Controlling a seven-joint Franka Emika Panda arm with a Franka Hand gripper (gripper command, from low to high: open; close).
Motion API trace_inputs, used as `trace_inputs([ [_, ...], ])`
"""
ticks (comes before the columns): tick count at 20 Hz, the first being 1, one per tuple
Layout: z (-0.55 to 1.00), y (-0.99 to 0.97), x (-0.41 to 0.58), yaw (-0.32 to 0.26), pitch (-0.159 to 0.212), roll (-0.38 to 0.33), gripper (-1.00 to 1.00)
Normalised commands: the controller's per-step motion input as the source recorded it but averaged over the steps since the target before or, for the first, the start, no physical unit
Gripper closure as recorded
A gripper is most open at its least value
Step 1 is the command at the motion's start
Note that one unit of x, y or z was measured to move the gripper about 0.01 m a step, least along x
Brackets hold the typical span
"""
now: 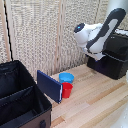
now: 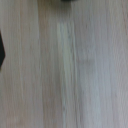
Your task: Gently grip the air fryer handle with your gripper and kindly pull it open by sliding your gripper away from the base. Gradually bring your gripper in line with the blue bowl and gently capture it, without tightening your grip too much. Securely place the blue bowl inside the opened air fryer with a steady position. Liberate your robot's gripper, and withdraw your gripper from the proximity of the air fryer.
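Air fryer (image 1: 114, 59): right edge of the exterior view, upright on the counter (image 1: 95, 102); facing unclear.
Blue bowl (image 1: 66, 77): frame centre, mouth up, behind the red cup (image 1: 66, 90).
My jaws: hidden; open.

Even, soft daylight; no glare, faint shadows only. Exterior view low-resolution, slightly soft. Wrist view heavily blurred, worktop (image 2: 65, 70) grain smeared.

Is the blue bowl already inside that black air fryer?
No, the blue bowl sits on the wooden table beside the red cup, apart from the air fryer.
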Motion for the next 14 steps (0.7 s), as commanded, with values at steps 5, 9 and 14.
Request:
trace_inputs([
  [5, -0.18, -0.54, -0.154, 0.132, -0.01, -0.202, -1.0],
  [9, -0.19, -0.5, -0.211, 0.114, 0.042, -0.162, -1.0],
  [14, -0.23, -0.44, -0.132, 0.111, 0.109, -0.133, -1.0],
])
